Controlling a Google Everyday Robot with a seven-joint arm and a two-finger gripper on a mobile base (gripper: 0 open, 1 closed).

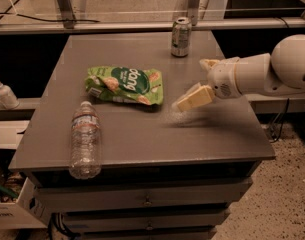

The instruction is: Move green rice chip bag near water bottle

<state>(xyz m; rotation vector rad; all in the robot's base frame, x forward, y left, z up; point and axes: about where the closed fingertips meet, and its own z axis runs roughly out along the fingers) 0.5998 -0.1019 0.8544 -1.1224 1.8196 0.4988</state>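
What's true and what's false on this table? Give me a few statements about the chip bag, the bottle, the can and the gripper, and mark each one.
1. The water bottle lies on its side near the front left of the table. True.
2. The gripper is holding the green rice chip bag. False: it hangs to the right of the bag, apart from it, fingers spread and holding nothing.
3. The silver can stands upright near the table's back edge. True.
4. The bag rests on top of the bottle. False: the bag lies flat on the table behind the bottle, with bare tabletop between them.
5. The can stands between the bag and the bottle. False: it is behind the bag, off to the right.
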